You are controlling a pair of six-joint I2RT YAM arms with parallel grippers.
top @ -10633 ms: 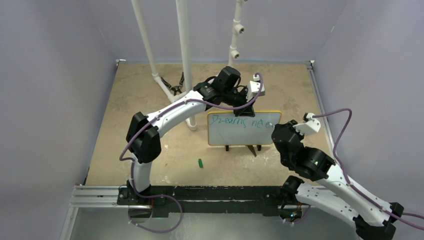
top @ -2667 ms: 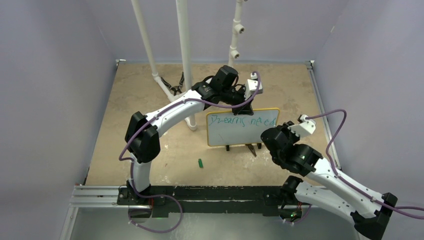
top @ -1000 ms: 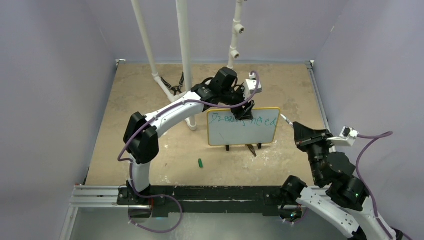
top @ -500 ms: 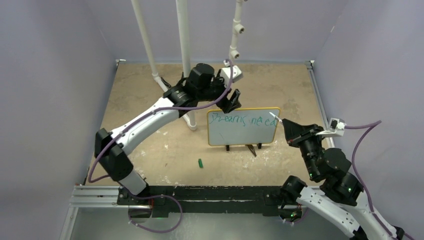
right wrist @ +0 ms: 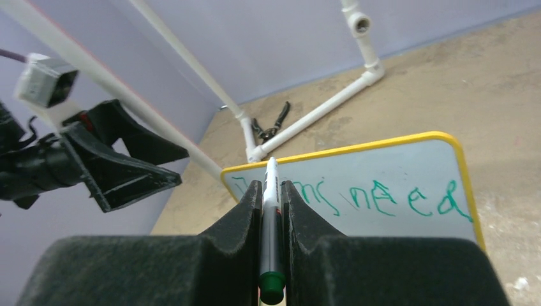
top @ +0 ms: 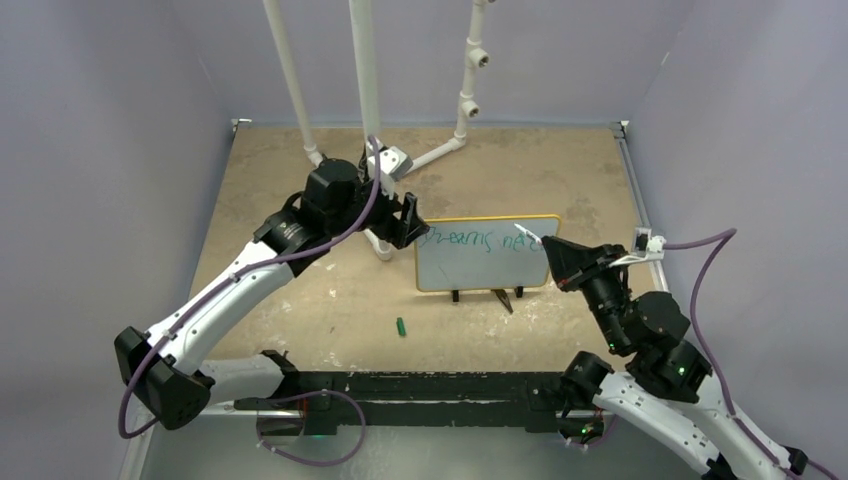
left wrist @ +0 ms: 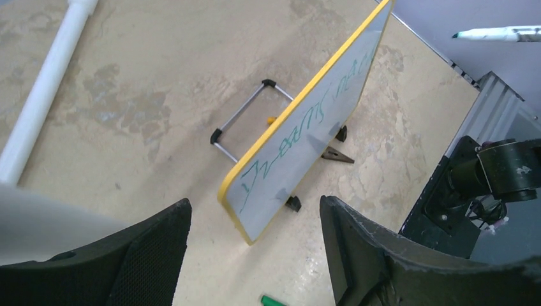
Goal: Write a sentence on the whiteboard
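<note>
Release of the board is the fresh change: a second ago the left gripper sat on the top rim, and now it has swung a little to the left with its jaws spread wide and nothing between them. It sits just beside the upper left corner of the small white whiteboard with the yellow rim. The right gripper, pinched tight on the slim white marker with the green end, has come back in from the right. In the overhead view the marker tip sits near the board's upper right corner.

The board stands upright at centre frame on its black feet and wire prop, with no arm touching it. The green handwritten sentence runs along the top and reads roughly "Dreams need" plus a few more strokes. With the bracing gone, any pen pressure would probably tip or slide the board backwards, so a new hold looks necessary before writing goes on.

The top line nearly reaches the right rim, but the whole lower part of the board is bare white, enough for a second line. The white plastic pipe frame stands close behind the left gripper. A small green cap lies on the sandy table, below and left of the board.
</note>
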